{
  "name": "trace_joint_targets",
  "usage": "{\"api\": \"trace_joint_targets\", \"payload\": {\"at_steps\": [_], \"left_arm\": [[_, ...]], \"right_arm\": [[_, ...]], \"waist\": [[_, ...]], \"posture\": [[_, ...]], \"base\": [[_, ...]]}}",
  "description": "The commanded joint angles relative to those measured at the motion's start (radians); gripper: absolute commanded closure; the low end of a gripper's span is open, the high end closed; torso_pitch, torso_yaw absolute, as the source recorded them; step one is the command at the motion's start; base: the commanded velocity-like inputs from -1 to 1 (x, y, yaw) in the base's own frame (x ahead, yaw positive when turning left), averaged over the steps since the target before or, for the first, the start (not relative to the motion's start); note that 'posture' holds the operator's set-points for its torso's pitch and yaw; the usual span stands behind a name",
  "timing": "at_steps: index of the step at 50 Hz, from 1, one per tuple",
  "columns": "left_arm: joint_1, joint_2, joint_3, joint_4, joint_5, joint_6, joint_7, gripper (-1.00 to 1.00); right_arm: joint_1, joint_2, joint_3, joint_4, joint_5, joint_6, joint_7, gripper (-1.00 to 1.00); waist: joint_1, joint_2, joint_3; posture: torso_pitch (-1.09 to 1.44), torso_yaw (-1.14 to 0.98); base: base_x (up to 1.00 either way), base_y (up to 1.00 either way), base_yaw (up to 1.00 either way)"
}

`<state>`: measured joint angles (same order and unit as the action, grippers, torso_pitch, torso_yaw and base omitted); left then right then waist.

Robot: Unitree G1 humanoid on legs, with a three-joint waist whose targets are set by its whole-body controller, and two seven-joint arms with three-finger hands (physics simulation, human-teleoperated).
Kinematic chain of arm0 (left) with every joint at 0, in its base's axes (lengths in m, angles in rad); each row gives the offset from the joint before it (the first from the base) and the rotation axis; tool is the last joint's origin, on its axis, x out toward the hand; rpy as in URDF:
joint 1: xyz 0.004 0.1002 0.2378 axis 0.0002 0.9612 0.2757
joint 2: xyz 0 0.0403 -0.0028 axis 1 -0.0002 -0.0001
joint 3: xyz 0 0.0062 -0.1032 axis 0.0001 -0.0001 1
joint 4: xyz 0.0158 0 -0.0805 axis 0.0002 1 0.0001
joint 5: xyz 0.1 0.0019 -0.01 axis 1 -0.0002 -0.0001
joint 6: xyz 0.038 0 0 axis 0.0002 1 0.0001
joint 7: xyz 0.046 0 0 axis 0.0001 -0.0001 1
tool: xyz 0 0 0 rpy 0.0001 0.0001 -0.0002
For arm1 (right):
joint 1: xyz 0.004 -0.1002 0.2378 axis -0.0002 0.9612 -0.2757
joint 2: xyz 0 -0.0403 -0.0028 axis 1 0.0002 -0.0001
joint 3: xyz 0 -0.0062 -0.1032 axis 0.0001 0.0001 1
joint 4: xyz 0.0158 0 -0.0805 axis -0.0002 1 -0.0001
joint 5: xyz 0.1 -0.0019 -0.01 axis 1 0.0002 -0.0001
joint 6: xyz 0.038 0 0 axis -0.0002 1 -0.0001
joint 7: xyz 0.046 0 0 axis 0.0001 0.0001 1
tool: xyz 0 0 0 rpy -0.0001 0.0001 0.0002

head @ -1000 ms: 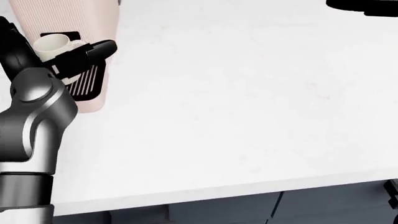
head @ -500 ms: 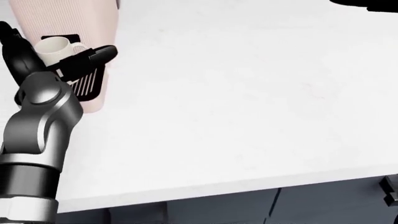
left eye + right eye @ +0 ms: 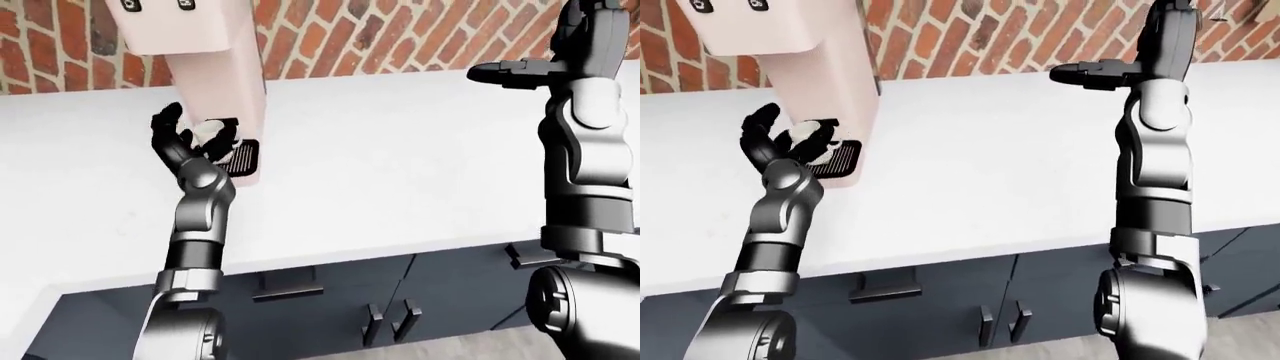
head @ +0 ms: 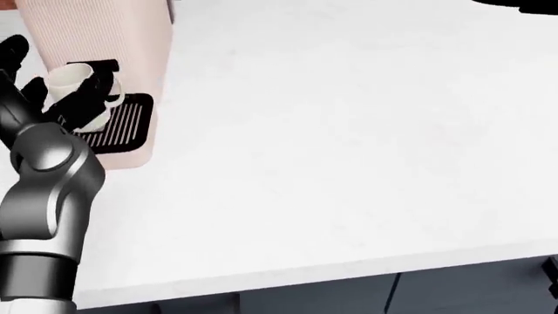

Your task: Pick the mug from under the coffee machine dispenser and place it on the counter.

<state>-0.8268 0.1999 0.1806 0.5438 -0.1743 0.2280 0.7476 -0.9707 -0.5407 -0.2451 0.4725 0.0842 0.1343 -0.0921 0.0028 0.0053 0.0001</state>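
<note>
A cream mug (image 4: pixel 68 80) stands on the black drip tray (image 4: pixel 125 123) under the pink coffee machine (image 3: pixel 205 45), at the upper left of the head view. My left hand (image 4: pixel 61 91) is at the mug, its dark fingers (image 4: pixel 87 106) curled round the mug's side and the thumb up on the left. The mug also shows between the fingers in the left-eye view (image 3: pixel 208 132). My right hand (image 3: pixel 1080 73) is raised high at the right, open and empty, fingers stretched flat.
The white counter (image 4: pixel 348 163) stretches right of the machine. A red brick wall (image 3: pixel 400 30) runs behind it. Dark blue cabinet doors with handles (image 3: pixel 330 300) lie below the counter edge.
My left fingers, which stretched past the mug, have curled in round it. The head view has shifted a little, so the machine sits lower in the picture.
</note>
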Motion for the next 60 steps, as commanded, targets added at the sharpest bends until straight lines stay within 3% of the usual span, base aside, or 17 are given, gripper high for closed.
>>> {"api": "trace_joint_targets", "payload": {"at_steps": [1,3,15,18,20,45,60], "left_arm": [[0.013,-0.030,-0.031,0.021,-0.033,0.037,-0.042,0.11],[0.025,-0.036,-0.035,0.015,-0.031,0.036,-0.041,0.23],[0.045,-0.048,-0.042,0.010,-0.020,0.034,-0.048,0.51],[0.048,-0.048,-0.042,0.009,-0.015,0.030,-0.047,0.73],[0.052,-0.049,-0.043,-0.003,-0.013,0.034,-0.045,1.00],[0.114,-0.099,-0.073,-0.344,0.051,0.215,-0.042,1.00],[0.121,-0.148,-0.110,-0.468,0.050,0.300,-0.130,1.00]], "right_arm": [[-0.040,-0.015,-0.003,-0.034,0.000,-0.028,0.000,-1.00],[-0.042,-0.015,-0.003,-0.036,0.001,-0.026,0.000,-1.00],[-0.051,-0.022,-0.004,-0.042,0.004,-0.017,-0.002,-1.00],[-0.047,-0.020,-0.004,-0.043,0.004,-0.018,-0.002,-1.00],[-0.048,-0.021,-0.004,-0.040,0.004,-0.021,-0.001,-1.00],[-0.045,-0.023,-0.005,-0.044,0.003,-0.019,0.001,-1.00],[-0.051,-0.026,-0.005,-0.040,0.003,-0.018,0.001,-1.00]], "waist": [[-0.005,-0.012,-0.014],[-0.003,-0.010,-0.016],[0.005,-0.006,-0.017],[0.004,-0.006,-0.016],[0.003,-0.005,-0.016],[0.001,-0.016,-0.005],[0.005,-0.023,0.002]], "posture": [[0.00,0.00],[0.00,0.00],[0.00,0.00],[0.00,0.00],[0.00,0.00],[0.00,0.00],[0.00,0.00]], "base": [[0.00,0.00,0.00],[0.00,0.00,0.00],[0.00,0.00,0.00],[0.00,0.00,0.00],[0.00,0.00,0.00],[0.00,0.00,0.00],[0.00,0.00,0.00]]}}
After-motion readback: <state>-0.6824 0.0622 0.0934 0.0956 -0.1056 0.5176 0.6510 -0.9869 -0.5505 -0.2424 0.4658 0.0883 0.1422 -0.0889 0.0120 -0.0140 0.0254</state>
